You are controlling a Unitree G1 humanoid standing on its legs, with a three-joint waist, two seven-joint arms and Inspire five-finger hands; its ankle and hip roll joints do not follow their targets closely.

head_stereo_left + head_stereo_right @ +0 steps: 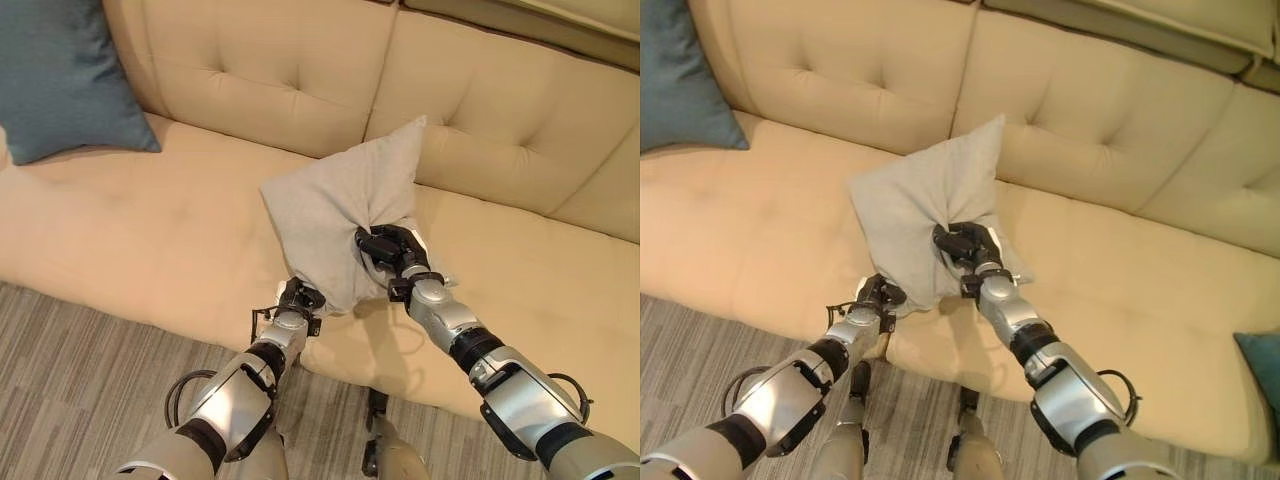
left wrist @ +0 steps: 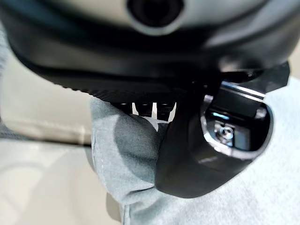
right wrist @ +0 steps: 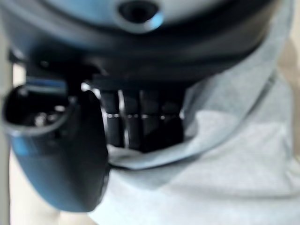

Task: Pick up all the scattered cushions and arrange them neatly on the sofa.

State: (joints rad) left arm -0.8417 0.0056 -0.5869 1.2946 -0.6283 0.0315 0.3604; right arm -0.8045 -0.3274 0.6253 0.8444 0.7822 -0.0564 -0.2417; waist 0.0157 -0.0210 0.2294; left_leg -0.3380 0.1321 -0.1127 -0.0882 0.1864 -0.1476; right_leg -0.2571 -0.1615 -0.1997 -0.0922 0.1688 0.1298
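Observation:
A light grey cushion (image 1: 340,205) stands tilted on the beige sofa seat (image 1: 150,240), its top corner leaning toward the backrest. My right hand (image 1: 390,252) is shut on a bunched fold of its right lower edge; the fingers (image 3: 140,124) and thumb pinch the grey cloth (image 3: 225,154). My left hand (image 1: 300,298) is open at the cushion's lower left corner at the seat's front edge, not yet closed on the grey fabric (image 2: 126,154). A blue-grey cushion (image 1: 65,75) leans against the backrest at the far left.
The tufted sofa backrest (image 1: 300,70) runs across the back. A teal cushion corner (image 1: 1262,362) lies on the seat at the far right. Grey striped carpet (image 1: 70,370) lies in front of the sofa.

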